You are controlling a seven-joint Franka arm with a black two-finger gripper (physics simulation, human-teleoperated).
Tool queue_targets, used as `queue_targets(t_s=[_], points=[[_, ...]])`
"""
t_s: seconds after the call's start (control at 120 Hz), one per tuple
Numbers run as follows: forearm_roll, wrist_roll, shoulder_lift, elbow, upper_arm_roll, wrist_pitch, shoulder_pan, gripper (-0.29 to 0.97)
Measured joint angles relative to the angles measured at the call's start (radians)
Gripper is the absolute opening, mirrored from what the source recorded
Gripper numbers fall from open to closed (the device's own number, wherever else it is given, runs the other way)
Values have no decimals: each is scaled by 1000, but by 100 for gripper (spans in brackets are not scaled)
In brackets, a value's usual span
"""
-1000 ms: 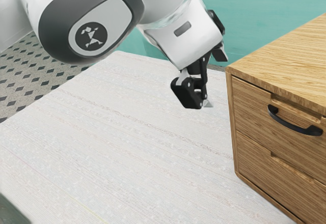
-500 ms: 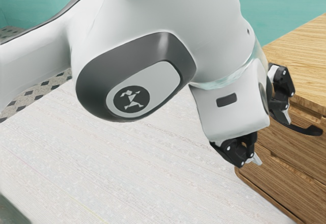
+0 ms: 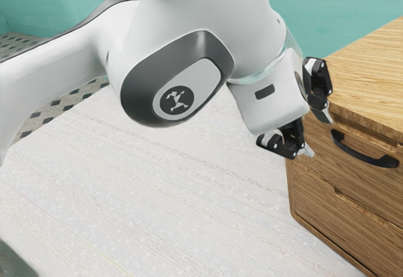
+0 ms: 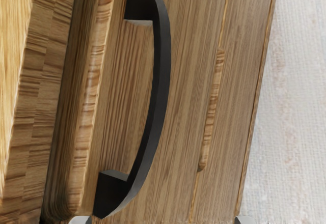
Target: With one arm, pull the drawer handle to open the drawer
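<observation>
- A wooden cabinet [image 3: 368,63] stands on a pale table [image 3: 157,189], at the exterior view's right.
- The cabinet's face holds two drawers, one above the other.
- The upper drawer [image 3: 368,184] sits flush with the cabinet's face, so it is shut.
- A black curved handle [image 3: 362,156] is fixed across the upper drawer's front, just under the cabinet's top edge.
- A large white arm [image 3: 189,50] reaches in toward the cabinet from the exterior view's left.
- Its black gripper [image 3: 291,146] hangs at the cabinet's near front corner, level with the upper drawer and close to the handle's end.
- The gripper seems open and holds nothing, though the arm's bulk makes this hard to read; it is not on the handle.
- From the wrist, the handle [image 4: 160,81] bows out from the drawer [image 4: 191,81] front, with wood grain clear behind it.
- Beside it in that view are the lower drawer [image 4: 239,91] and then the table [image 4: 300,107] at the cabinet's foot.
- A teal wall [image 3: 352,6] rises behind the cabinet.
</observation>
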Motion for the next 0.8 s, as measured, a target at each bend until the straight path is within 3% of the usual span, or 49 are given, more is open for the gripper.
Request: queue_targets(t_s=[0.367,0.8], points=[[-3,11,14,2,-1,65,82,29],[-9,10,10,-12,-6,74,-40,29]])
